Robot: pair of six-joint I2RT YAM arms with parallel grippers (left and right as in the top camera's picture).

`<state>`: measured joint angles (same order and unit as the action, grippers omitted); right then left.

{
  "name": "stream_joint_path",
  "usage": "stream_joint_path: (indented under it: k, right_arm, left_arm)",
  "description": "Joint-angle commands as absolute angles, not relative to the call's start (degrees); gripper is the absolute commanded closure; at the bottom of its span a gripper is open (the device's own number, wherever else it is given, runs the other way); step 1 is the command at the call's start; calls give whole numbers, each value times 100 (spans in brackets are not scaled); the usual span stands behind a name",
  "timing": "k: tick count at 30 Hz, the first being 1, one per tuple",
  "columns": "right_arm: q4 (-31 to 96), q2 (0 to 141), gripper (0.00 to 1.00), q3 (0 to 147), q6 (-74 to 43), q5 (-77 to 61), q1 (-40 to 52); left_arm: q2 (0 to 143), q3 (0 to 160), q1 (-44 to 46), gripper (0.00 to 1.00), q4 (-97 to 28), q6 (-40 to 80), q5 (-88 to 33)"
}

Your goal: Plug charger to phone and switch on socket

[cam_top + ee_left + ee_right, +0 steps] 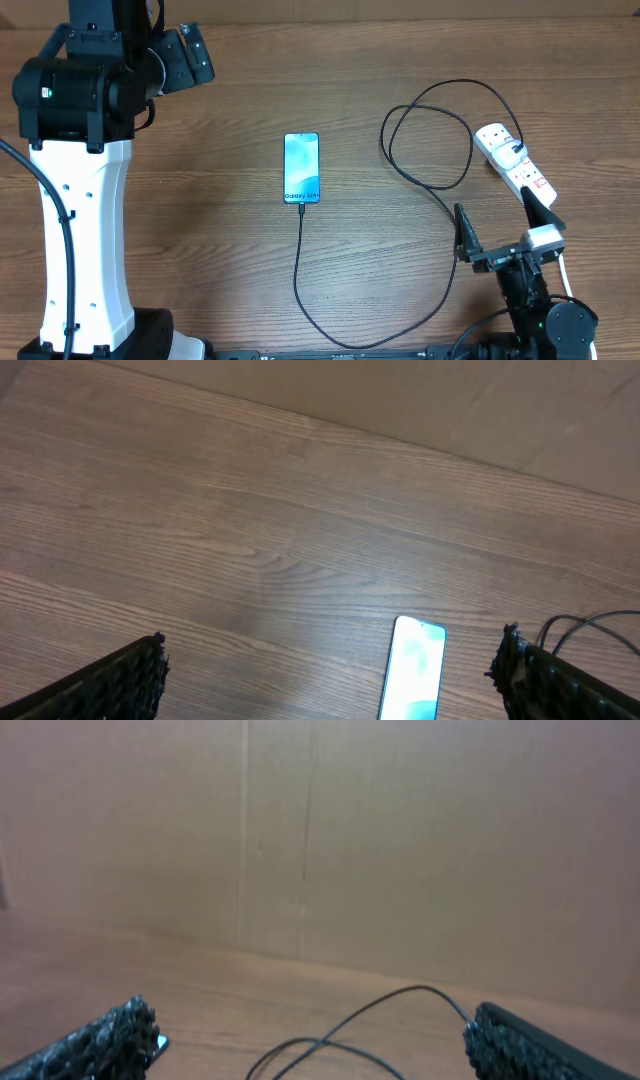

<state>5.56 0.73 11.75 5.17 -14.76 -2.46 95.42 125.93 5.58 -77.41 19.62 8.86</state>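
The phone (pixel 302 168) lies flat mid-table with its blue-teal screen lit; the left wrist view also shows the phone (pixel 415 680). The charger cable (pixel 300 260) meets the phone's near edge, runs along the front, then loops up to a white plug (pixel 511 151) in the white socket strip (pixel 520 170) at the right. My left gripper (pixel 188 55) hovers open at the back left, far from the phone, its fingers (pixel 115 685) wide apart. Just in front of the strip, my right gripper (pixel 500 222) is open and empty, with cable loops (pixel 350 1020) lying ahead of it.
A brown cardboard wall (pixel 320 830) stands behind the wooden table (pixel 200 220). The left arm's white column (pixel 85 240) occupies the left side. The right arm's wrist (pixel 545 310) sits at the front right, beside the strip's white cord (pixel 564 268).
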Motion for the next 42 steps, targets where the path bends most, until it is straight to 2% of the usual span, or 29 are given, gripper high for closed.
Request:
stream_joint_path:
  k: [1,16,24,30,42]
  right_arm:
    - [156,16,0,884,373,-1446,-191]
    - [-716,14,0,43,259,-1448,-102]
    - [-475,14,0,43,283,-1291,-97]
    - [388,14,0,43,272,-1286,-97]
    - [421,14,0,45,-23,-963,-97]
  left_arm:
    - [9524,12578,565,1,-7736,2080,956]
    - [9524,12578,565,0,-7736,2080,956]
    - [9524,12578,565,0,-7736,2080,956]
    - [9524,12578,565,0,-7736,2080,956]
    - [9524,12578,565,1,-7736,2080,956]
